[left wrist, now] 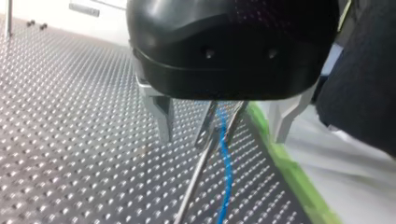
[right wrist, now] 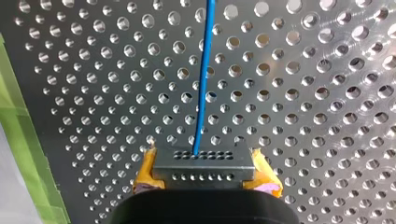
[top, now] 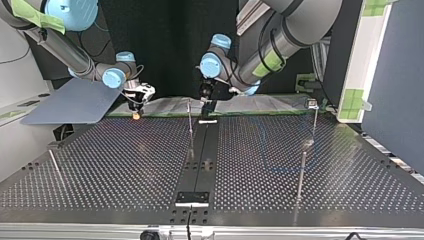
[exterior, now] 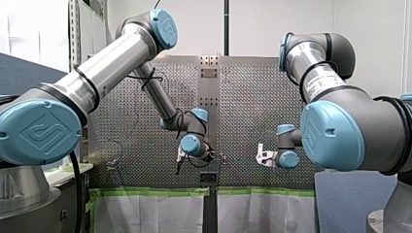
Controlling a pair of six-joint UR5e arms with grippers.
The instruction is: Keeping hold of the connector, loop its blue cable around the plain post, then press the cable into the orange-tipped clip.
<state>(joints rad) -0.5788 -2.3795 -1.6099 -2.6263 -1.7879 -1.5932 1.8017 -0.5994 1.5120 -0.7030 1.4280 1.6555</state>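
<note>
Fingers of my right gripper point(right wrist: 205, 176) clamp the connector point(right wrist: 201, 163), my left gripper point(left wrist: 222, 125) stands open; looping the blue cable point(right wrist: 203, 74) seems next.

The front camera sits behind and above my shoulders, looking out over the perforated table point(exterior: 252, 97). My left arm point(exterior: 111, 63) enters at nine o'clock, my right arm point(exterior: 340, 121) at three. The top camera faces me from across the table, high up. The wrist cameras look close along my left gripper point(left wrist: 223, 123) and my right gripper point(right wrist: 204, 158), sharing the blue cable point(left wrist: 225, 154). The right one sits hard against the connector point(right wrist: 204, 170).
</note>
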